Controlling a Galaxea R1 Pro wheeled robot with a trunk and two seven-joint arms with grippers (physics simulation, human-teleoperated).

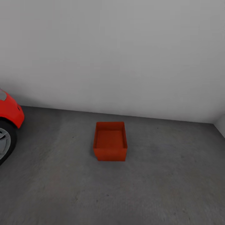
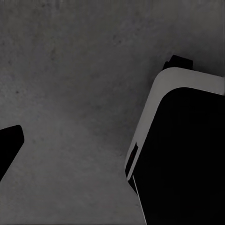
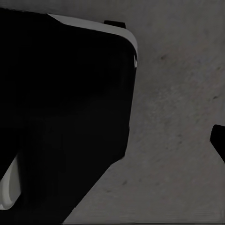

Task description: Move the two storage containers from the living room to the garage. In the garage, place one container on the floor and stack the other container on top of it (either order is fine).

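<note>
Storage container (image 1: 110, 142), orange-red and lidless, stands upright on the dark grey concrete floor (image 1: 162, 187) of the garage, just below centre of the head view. Its open top faces up, showing the inner bottom. Foreshortening makes its long axis hard to judge; it appears to run from the lower edge of the frame toward the white-grey wall (image 1: 125, 56) in the upper half, with one short wall facing the camera. The container sits near the wall's foot but apart from it. Whether a second bin is nested inside cannot be told; one rim is visible.

Red car (image 1: 9, 112) is cut off at the left edge of the head view, showing a patch of bodywork and part of a wheel (image 1: 4, 140), well apart from the container.

Left wrist view: mottled floor, with a dark, white-edged body (image 2: 183, 140) of the robot at the right of the frame and a black tip (image 2: 9, 143) at the left edge. Right wrist view: the same floor, with a large dark body (image 3: 61, 112) at the left of the frame and a black tip (image 3: 219, 138) at the right edge. Neither gripper's opening can be judged from these fragments, and the container's place relative to either gripper cannot be told.
</note>
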